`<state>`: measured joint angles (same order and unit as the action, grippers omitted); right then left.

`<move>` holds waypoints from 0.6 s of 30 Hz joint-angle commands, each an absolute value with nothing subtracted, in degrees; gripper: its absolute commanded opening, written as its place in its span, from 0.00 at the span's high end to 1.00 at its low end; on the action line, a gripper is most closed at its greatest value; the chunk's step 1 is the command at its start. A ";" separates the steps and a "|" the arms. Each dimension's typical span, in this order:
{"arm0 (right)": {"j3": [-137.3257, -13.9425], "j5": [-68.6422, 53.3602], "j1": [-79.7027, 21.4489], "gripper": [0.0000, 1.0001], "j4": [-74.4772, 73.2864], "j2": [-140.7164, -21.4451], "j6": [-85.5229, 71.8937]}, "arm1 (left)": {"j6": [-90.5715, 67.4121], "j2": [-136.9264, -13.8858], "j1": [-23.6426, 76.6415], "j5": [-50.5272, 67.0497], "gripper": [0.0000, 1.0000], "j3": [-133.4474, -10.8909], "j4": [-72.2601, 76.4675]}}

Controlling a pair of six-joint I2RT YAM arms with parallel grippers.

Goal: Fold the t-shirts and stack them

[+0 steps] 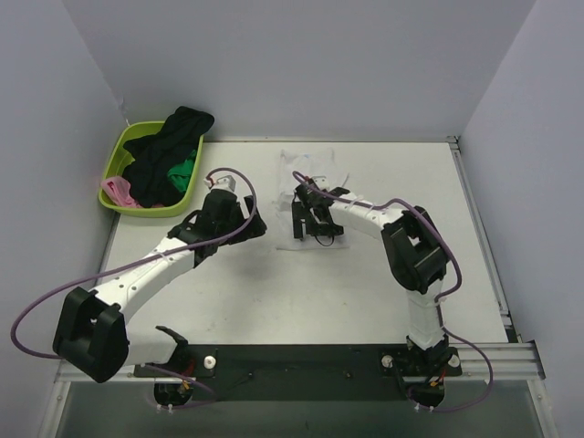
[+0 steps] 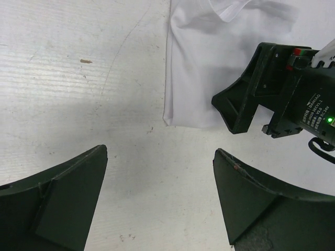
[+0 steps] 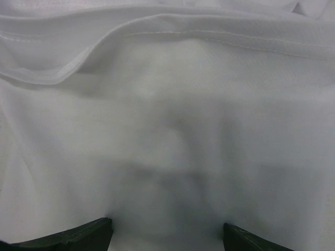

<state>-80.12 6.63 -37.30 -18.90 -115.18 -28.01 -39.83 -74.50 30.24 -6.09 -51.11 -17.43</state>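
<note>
A plain white t-shirt [image 1: 312, 170] lies folded flat on the table; its lower left corner and straight edge show in the left wrist view [image 2: 204, 68]. My right gripper [image 1: 311, 224] hovers just over its near part, open, and white cloth [image 3: 167, 130] fills the right wrist view between the two fingertips [image 3: 166, 230]. My left gripper [image 1: 248, 222] stands open over bare table [image 2: 160, 157], left of and short of the shirt's corner, holding nothing. Black [image 1: 169, 151], green [image 1: 185, 171] and pink [image 1: 119, 192] t-shirts are heaped in the basket.
The lime green plastic basket [image 1: 116, 155] stands at the back left corner, with black cloth hanging over its far rim. Grey walls close in the table on three sides. The right gripper's body [image 2: 277, 91] sits close to my left gripper.
</note>
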 commanded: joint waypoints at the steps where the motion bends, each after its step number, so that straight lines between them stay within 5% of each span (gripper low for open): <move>1: -78.76 8.35 -39.19 0.14 -19.86 -114.79 -29.18 | -38.85 -70.84 29.53 -5.54 0.08 -49.31 -17.49; 18: -56.26 17.75 -58.61 0.14 -24.96 -105.74 -45.85 | -41.83 -59.78 29.79 -6.33 0.08 -41.31 -20.74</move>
<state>-62.50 16.47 -52.88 -13.23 -104.42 -39.38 -40.45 -63.09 29.89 -5.82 -42.11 -19.03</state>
